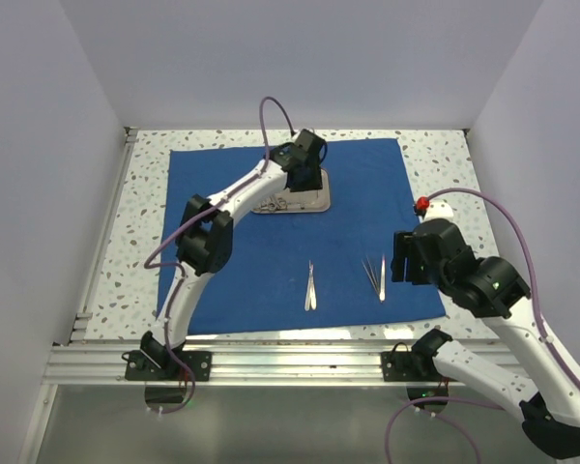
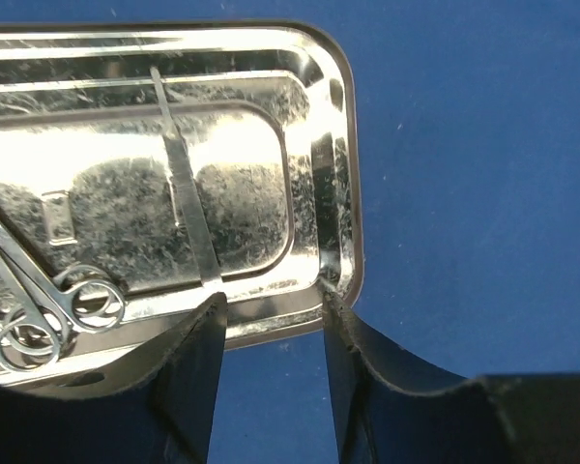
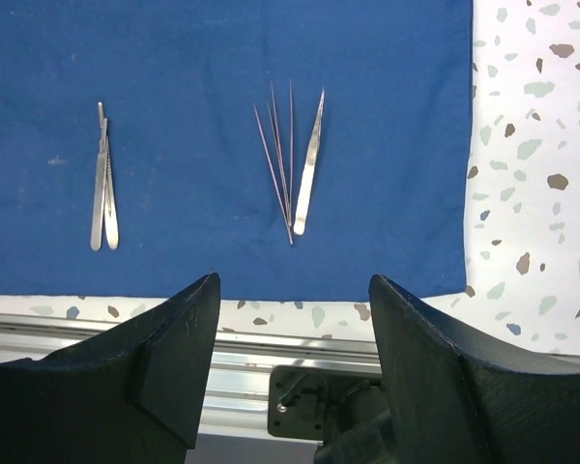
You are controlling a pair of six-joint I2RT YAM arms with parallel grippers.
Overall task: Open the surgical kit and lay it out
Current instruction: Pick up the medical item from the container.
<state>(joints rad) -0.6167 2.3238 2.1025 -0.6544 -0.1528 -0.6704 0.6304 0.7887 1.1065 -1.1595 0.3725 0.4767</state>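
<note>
The royal-blue cloth (image 1: 261,251) lies spread flat on the table. The steel tray (image 1: 317,201) sits on its far middle and holds ring-handled scissors (image 2: 48,314) and a thin flat instrument (image 2: 186,184). My left gripper (image 1: 307,182) is open over the tray's corner, and in the left wrist view (image 2: 271,304) its fingertips straddle the tray's rim (image 2: 343,174), holding nothing. Two scalpel handles and a cluster of thin probes with tweezers (image 1: 376,275) lie on the near cloth. My right gripper (image 1: 402,263) is open and empty beside the cluster, and the right wrist view (image 3: 295,285) shows it above the cloth's near edge.
A small white object with a red knob (image 1: 421,204) sits on my right arm's wrist. The aluminium rail (image 1: 300,362) runs along the near edge. White walls close in the left, back and right sides.
</note>
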